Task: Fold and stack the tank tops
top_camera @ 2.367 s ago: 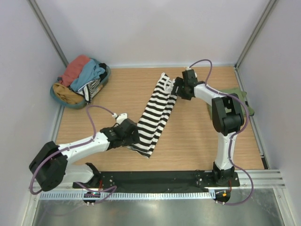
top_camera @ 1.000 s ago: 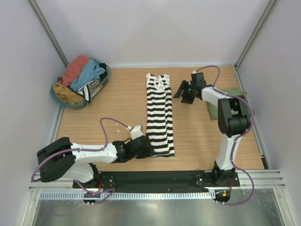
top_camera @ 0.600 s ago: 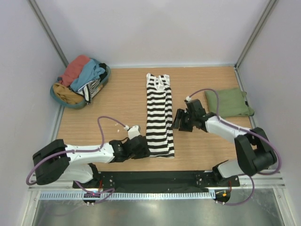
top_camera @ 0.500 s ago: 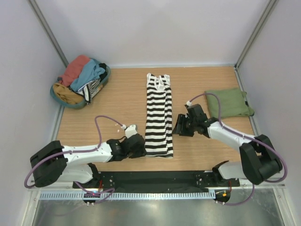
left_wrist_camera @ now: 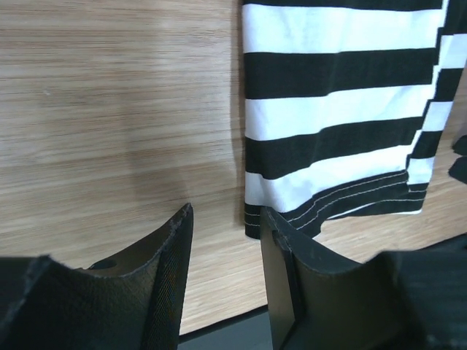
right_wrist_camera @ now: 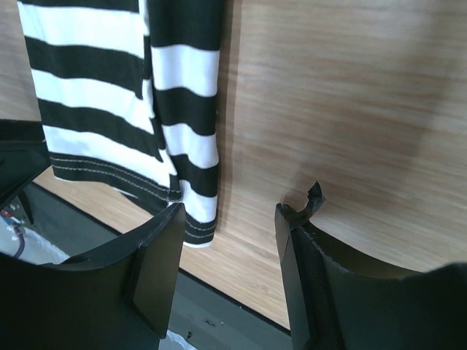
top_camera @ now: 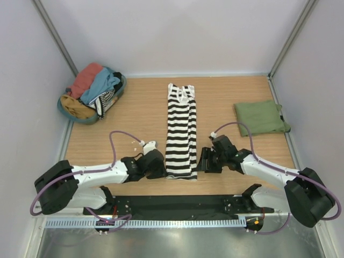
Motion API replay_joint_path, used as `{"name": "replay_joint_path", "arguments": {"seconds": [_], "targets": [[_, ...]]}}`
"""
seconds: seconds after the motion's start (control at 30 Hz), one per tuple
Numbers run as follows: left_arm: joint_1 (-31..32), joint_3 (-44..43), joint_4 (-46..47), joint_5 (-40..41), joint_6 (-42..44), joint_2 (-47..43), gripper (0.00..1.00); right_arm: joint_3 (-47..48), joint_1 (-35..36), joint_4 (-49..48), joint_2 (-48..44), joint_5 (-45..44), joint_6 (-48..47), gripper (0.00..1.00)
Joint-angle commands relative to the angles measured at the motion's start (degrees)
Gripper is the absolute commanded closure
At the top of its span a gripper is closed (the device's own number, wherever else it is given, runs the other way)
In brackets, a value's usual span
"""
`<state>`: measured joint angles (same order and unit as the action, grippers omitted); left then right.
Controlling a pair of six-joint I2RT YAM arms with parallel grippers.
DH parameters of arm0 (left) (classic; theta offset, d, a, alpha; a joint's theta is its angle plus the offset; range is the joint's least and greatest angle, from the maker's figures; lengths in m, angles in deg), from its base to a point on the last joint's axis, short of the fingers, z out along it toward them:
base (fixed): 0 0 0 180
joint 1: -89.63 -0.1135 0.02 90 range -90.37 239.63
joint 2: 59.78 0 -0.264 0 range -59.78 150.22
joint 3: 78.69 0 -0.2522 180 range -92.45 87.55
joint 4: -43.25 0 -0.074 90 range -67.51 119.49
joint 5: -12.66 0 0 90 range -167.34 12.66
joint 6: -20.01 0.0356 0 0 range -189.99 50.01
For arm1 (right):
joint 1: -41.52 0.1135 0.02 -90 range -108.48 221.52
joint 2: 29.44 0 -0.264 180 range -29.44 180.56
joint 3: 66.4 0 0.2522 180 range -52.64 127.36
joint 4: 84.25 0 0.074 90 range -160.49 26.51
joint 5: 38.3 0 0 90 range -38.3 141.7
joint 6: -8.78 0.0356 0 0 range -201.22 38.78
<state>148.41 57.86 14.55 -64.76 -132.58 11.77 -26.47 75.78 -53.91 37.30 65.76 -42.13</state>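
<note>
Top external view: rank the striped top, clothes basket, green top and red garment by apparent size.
1. Striped top and basket: about equal in area, too close to rank.
2. Green top.
3. Red garment, only partly visible in the basket.

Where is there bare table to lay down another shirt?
Bare wood: between basket and striped top, and between striped top and green top. Crowded: the near edge, where the left gripper and right gripper flank the hem.

The wooden table [top_camera: 226, 102] bears a striped tank top [top_camera: 181, 134] between left pincer [top_camera: 162, 171] and right pincer [top_camera: 203, 161], with a green tank top [top_camera: 260, 117] and basket [top_camera: 67, 114] beyond them.
</note>
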Motion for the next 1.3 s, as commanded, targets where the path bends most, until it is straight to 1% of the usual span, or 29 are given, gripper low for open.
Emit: {"name": "replay_joint_path", "arguments": {"seconds": [0.0,0.17,0.23,0.37,0.47,0.53,0.6,0.63,0.7,0.77,0.8,0.83,0.87,0.93,0.97,1.07,1.13,1.27], "targets": [[-0.07,0.6,3.34,-3.43,-0.17,1.75,0.56,-2.0,0.89,-2.6,-2.31,3.15,2.65,0.41],[-0.16,0.16,1.5,-3.0,-0.61,1.84,0.58,-2.35,2.65,-1.9,-2.76,2.2,3.27,0.45],[-0.16,-0.1,-0.26,-1.07,-0.87,1.32,0.59,-2.18,3.18,-1.46,-2.41,1.32,3.53,0.47],[-0.16,-0.89,-7.37,4.29,-2.36,-1.58,0.6,-2.7,4.76,-2.86,-0.91,0.97,4.67,0.5],[-0.07,-0.89,-7.65,4.47,-2.28,-4.13,0.59,-2.71,5.82,-3.83,0.23,0.27,5.38,0.55],[-0.16,-1.24,-7.65,4.21,-2.19,-5.45,0.57,-2.71,6.34,-4.27,0.67,0.26,5.73,0.56],[-0.07,-1.68,-7.47,3.95,-2.1,-5.98,0.48,-2.36,6.69,-4.45,1.2,0.26,6.0,0.6],[-0.16,-1.77,-6.34,3.34,-2.01,-6.07,0.44,-2.09,7.04,-4.45,1.37,0.0,6.0,0.65],[-0.07,-1.68,-4.67,2.11,-1.75,-5.72,0.43,-2.0,7.4,-4.45,1.9,-0.09,6.09,0.69],[-0.16,-1.68,-1.86,0.27,-1.57,-4.05,0.43,-1.83,7.84,-4.45,2.17,0.17,6.08,0.75],[-0.07,-1.6,-1.15,-0.18,-1.57,-3.0,0.44,-1.83,8.01,-4.36,2.25,0.17,6.0,0.77],[-0.07,-1.77,-0.1,-0.53,-1.49,-2.21,0.48,-1.65,8.36,-4.27,2.34,0.17,5.91,0.82],[-0.07,-1.86,0.34,-1.32,-1.57,-0.2,0.5,-1.57,8.54,-3.75,2.25,0.09,5.82,0.85],[-0.07,-2.12,1.83,-2.2,-1.57,1.22,0.53,-1.56,8.72,-3.31,2.08,-0.35,5.73,0.94],[-0.07,-2.04,2.37,-2.56,-1.57,2.36,0.53,-1.65,8.8,-2.78,1.82,-0.44,5.73,0.95],[0.01,-1.25,4.13,-3.26,-2.19,2.63,0.53,-1.83,9.24,-2.6,1.46,-0.53,5.82,0.96],[0.1,-0.63,4.57,-3.0,-2.45,1.32,0.52,-1.91,9.33,-2.43,1.29,-0.71,5.91,0.97],[0.1,0.16,1.94,-0.02,-3.33,-3.6,0.53,-1.74,9.33,-1.99,0.94,-1.23,6.0,0.97]]}}
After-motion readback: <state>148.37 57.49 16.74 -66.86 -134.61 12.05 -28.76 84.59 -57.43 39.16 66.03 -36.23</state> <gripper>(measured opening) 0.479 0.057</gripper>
